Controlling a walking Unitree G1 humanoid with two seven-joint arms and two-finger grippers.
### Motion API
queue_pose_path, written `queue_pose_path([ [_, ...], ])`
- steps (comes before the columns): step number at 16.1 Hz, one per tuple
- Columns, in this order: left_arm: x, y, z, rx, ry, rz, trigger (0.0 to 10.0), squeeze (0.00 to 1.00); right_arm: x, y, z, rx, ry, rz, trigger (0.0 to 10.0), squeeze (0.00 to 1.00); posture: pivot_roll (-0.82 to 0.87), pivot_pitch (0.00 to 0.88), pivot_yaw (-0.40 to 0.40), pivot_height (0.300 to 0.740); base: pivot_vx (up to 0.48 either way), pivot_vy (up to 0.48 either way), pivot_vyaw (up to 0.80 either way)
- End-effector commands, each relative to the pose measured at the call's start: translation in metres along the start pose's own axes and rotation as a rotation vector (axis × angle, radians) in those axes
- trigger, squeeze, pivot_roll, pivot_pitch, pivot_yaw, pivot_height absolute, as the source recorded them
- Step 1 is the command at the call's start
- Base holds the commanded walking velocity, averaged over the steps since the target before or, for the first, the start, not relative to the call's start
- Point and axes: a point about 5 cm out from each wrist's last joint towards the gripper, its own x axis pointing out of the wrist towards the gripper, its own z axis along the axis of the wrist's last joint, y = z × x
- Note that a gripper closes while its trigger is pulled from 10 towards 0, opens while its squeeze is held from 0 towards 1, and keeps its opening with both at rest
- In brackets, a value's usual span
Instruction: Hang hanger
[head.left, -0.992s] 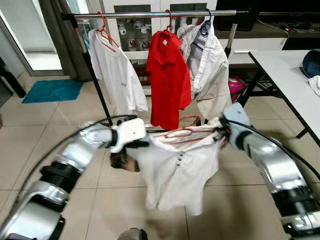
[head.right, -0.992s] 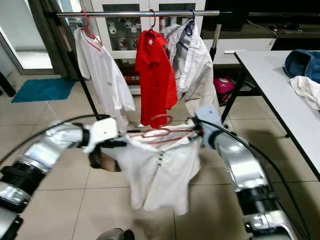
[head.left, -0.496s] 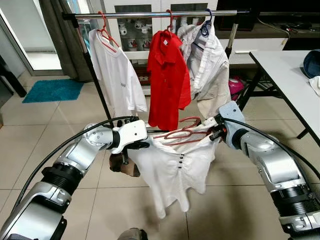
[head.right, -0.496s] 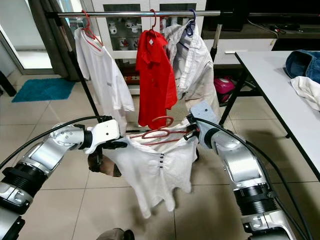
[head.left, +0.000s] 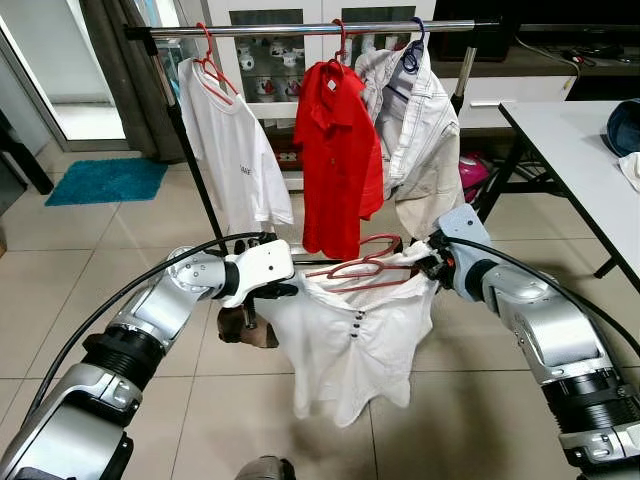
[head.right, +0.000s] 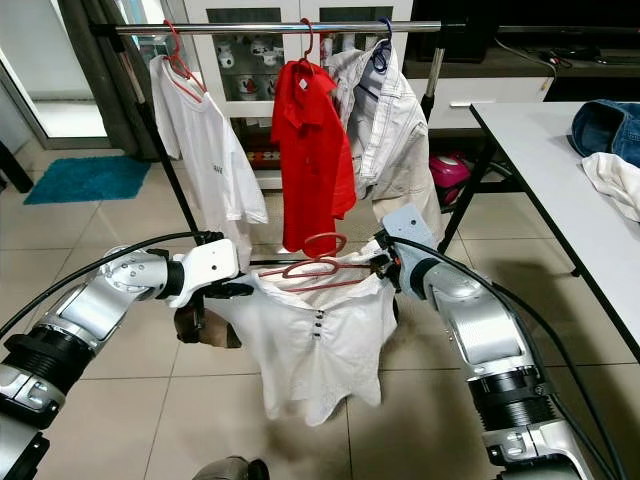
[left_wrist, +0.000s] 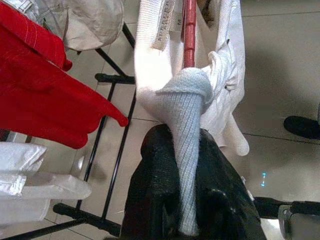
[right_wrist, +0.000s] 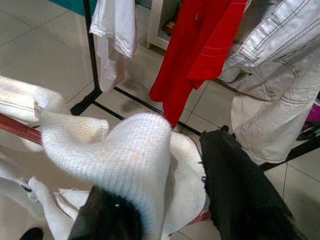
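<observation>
Fingers of the left gripper (head.left: 285, 290) pinch, and those of the right gripper (head.left: 432, 266) stand open around, a white shirt (head.left: 350, 340) on its red hanger (head.left: 362, 266) below the rail (head.left: 300, 29); lifting the hook over it likely comes next.

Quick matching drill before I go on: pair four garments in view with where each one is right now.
Things:
1. white polo shirt
2. red polo shirt
3. white T-shirt
4. pale jacket

Places:
A. rail, robot's left end
B. rail, middle
C. rail, right of the red one
D. on a red hanger between left gripper and right gripper

Pairs: 1-D, 2-B, 3-A, 4-C
</observation>
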Motion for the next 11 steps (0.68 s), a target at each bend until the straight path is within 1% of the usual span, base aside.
queue_pose_path([
  [1, -0.006, 0.009, 0.001, 0.005, 0.009, 0.037, 0.0, 0.0, -0.003, -0.007, 0.006, -0.006, -0.016, -0.022, 10.0, 1.0, -0.06, 0.0, 0.059, 0.74, 0.0, 0.0, 0.0],
  [3, -0.008, 0.011, -0.001, -0.002, 0.017, 0.05, 0.0, 0.0, -0.004, -0.012, 0.009, -0.012, -0.024, -0.041, 10.0, 1.0, -0.06, 0.0, 0.059, 0.74, 0.0, 0.0, 0.0],
  [6, -0.01, 0.016, -0.001, -0.035, 0.016, 0.094, 0.0, 0.0, -0.005, -0.009, 0.014, -0.043, -0.036, -0.031, 10.0, 1.0, -0.06, 0.0, 0.058, 0.74, 0.0, 0.0, 0.0],
  [8, -0.012, 0.025, 0.004, -0.11, -0.035, 0.165, 0.0, 0.0, -0.006, -0.001, 0.017, -0.071, -0.043, -0.002, 10.0, 1.0, -0.06, 0.0, 0.058, 0.74, 0.0, 0.0, 0.0],
  [9, -0.014, 0.03, 0.008, -0.127, -0.061, 0.189, 0.0, 0.0, -0.005, 0.006, 0.021, -0.096, -0.056, 0.016, 10.0, 0.0, -0.06, 0.0, 0.059, 0.74, 0.0, 0.0, 0.0],
  [11, -0.013, 0.031, 0.01, -0.127, -0.067, 0.196, 0.0, 0.0, -0.003, 0.015, 0.025, -0.126, -0.08, 0.05, 10.0, 0.0, -0.06, 0.0, 0.06, 0.74, 0.0, 0.0, 0.0],
])
